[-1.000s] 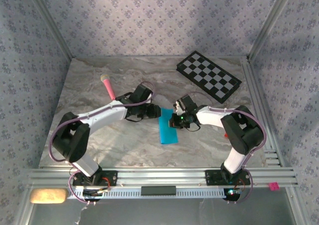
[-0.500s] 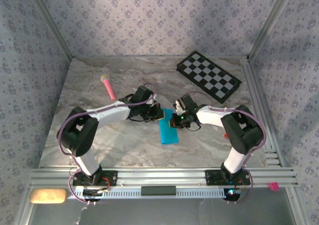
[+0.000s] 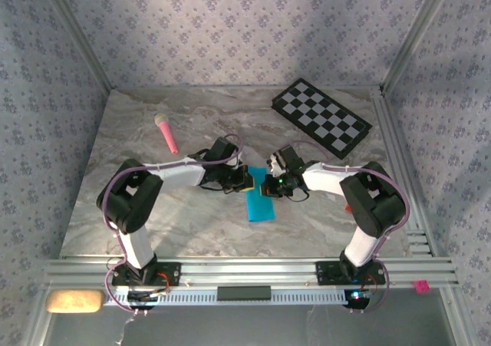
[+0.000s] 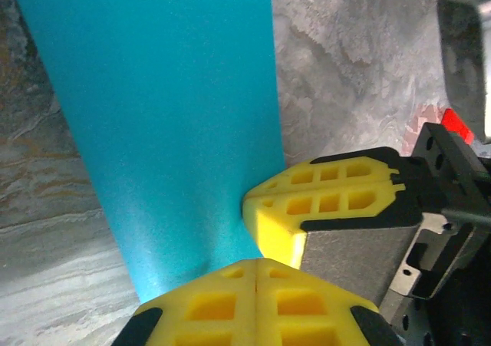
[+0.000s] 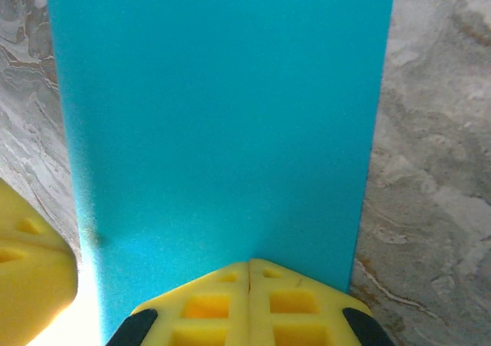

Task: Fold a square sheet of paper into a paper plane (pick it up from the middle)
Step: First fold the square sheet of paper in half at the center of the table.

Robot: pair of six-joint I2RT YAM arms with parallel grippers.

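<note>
While the folded cyan-blue paper (image 3: 259,200) lies on the marble table (image 3: 192,219), bear down evenly with the left gripper (image 3: 244,179) and right gripper (image 3: 270,185), jaws pressed together near its middle, to sharpen the crease

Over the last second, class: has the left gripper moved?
Yes. The left gripper has shifted right, away from the pink stick, up to the edge of the blue paper.

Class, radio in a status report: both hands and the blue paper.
Left hand shut, right hand shut, tips near middle of blue paper. Paper a narrow strip, flat on table. Checkerboard, pink stick well apart.
</note>
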